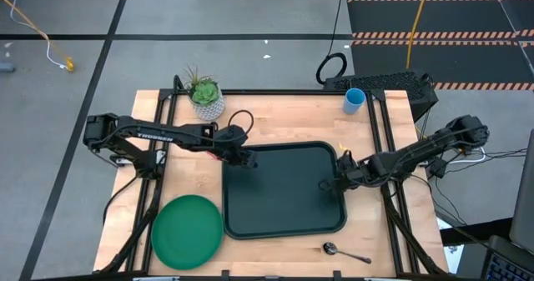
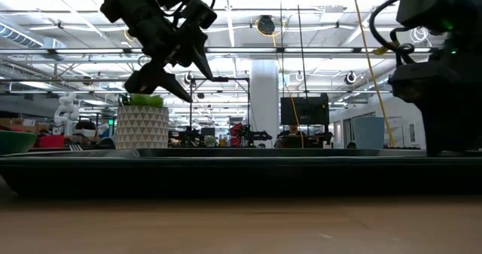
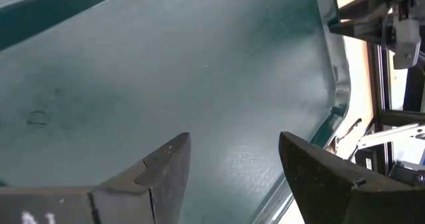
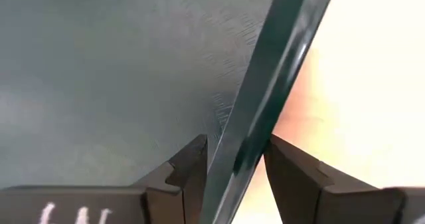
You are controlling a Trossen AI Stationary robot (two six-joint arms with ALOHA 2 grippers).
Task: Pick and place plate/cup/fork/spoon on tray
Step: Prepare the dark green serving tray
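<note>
Both arms are showing as dark, near-black chains of slim links and chunkier joint housings. The left arm (image 1: 158,136) is carrying white lettering along its forearm link, too small to read with confidence, and a black cable is looping up beside its wrist. The right arm (image 1: 425,150) is looking equally dark, with thin cables trailing off by its base. Up close, the left gripper (image 3: 232,177) is showing broad, wedge-shaped matte black fingers with chamfered edges, and white markings are peeking out at its base. The right gripper (image 4: 236,167) is showing the same angular black fingers, again with white marks below.
</note>
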